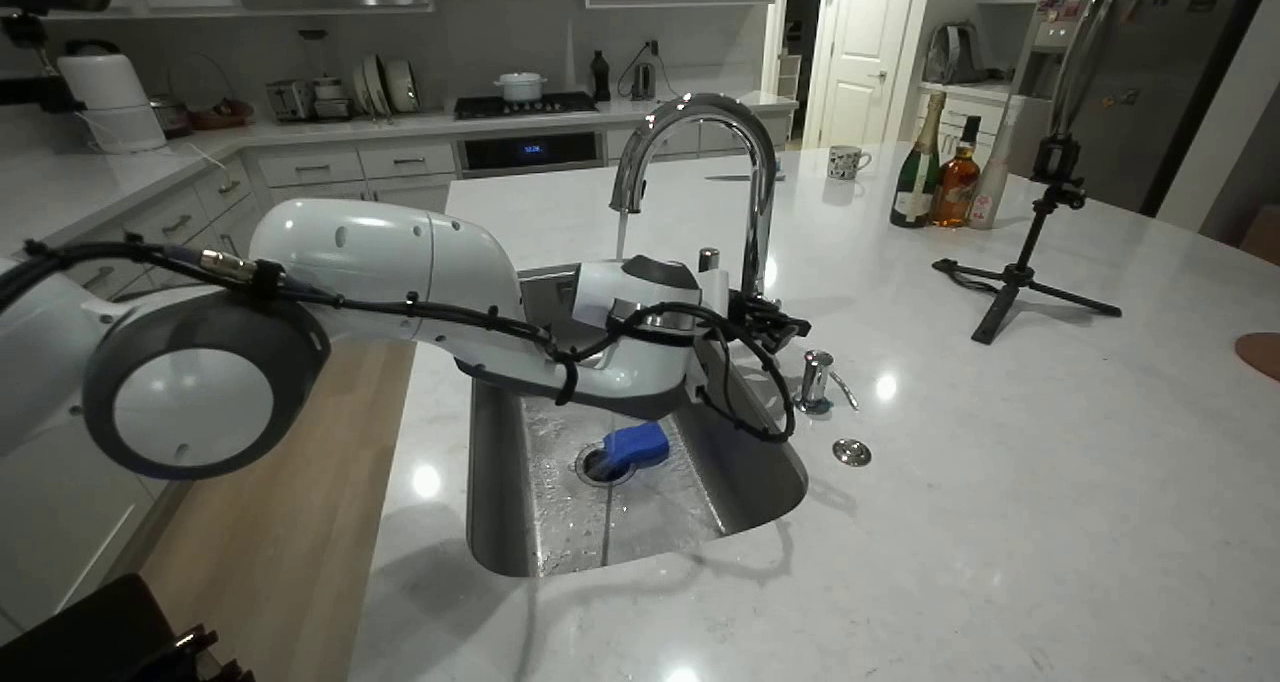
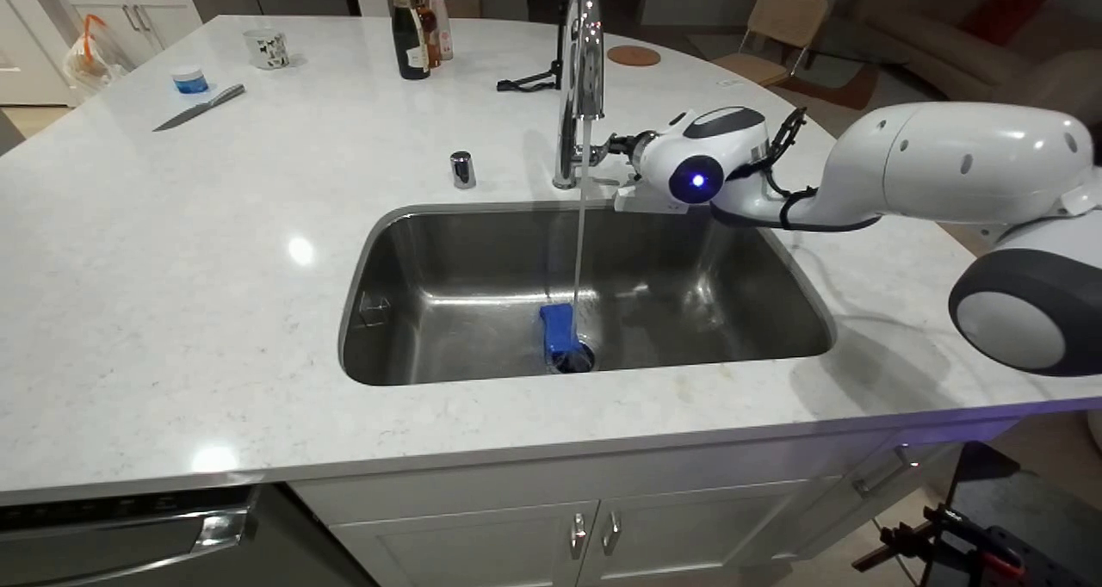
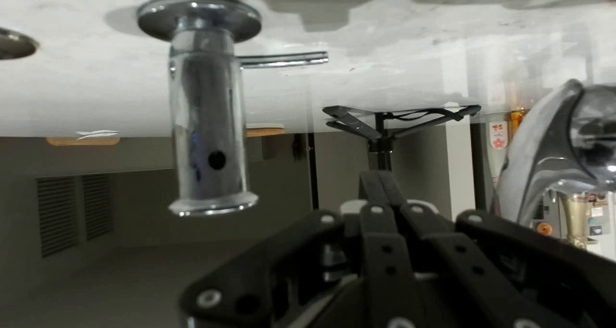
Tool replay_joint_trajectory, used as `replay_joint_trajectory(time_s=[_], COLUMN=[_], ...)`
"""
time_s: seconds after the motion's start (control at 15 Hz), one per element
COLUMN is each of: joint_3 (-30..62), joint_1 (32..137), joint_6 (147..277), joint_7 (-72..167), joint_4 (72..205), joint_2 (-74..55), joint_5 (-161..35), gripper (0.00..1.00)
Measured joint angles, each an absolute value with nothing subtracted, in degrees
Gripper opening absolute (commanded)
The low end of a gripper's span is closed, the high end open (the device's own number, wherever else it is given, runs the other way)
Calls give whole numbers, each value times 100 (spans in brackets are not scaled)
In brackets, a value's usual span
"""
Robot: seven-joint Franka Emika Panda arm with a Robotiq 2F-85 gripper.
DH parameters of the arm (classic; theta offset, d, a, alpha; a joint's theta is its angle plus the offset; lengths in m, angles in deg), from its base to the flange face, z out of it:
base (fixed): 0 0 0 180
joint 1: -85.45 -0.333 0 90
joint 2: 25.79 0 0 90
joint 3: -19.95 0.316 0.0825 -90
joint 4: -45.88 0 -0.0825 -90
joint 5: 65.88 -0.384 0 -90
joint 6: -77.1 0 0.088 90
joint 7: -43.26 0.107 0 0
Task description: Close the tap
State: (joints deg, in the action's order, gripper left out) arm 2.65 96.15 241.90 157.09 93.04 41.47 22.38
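Observation:
The tall chrome tap [image 1: 762, 202] stands behind the sink and shows in both exterior views [image 2: 589, 62]. A thin stream of water [image 2: 581, 243] runs from its spout into the sink. Its shiny chrome body fills the right edge of the upside-down wrist view [image 3: 534, 155]. My gripper [image 3: 382, 188] is shut with its black fingers together and nothing between them. In an exterior view, the gripper [image 2: 609, 148] is beside the lower tap body, at the side lever; I cannot tell whether they touch. In an exterior view, the arm partly hides the gripper [image 1: 785, 324] and the tap's base.
The steel sink [image 2: 396, 268] holds a blue sponge [image 2: 558, 327] by the drain. A chrome soap dispenser [image 1: 815, 380] and flat round cap [image 1: 852, 452] are near the gripper. A short chrome fitting [image 2: 462, 169] stands beyond the tap. A black tripod [image 1: 1015, 274] and bottles [image 1: 915, 177] stand farther back.

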Motion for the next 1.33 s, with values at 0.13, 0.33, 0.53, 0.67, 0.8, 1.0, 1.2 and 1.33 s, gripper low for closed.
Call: replay_joint_trajectory(time_s=[0.13,0.33,0.53,0.67,0.8,1.0,1.2,1.33], joint_3=[317,332,340,340,341,341,341,341], joint_1=[9608,9603,9601,9602,9600,9599,9600,9600], joint_6=[24225,24364,24436,24490,24531,24546,24549,24549], joint_7=[15704,15698,15693,15692,15690,15687,15683,15678], joint_4=[9169,8995,8902,8836,8767,8703,8688,8687], joint_2=[4217,4293,4337,4370,4403,4438,4447,4447], joint_5=[2239,2245,2247,2249,2253,2276,2290,2292], gripper=[0,0,0,0,0,0,0,0])
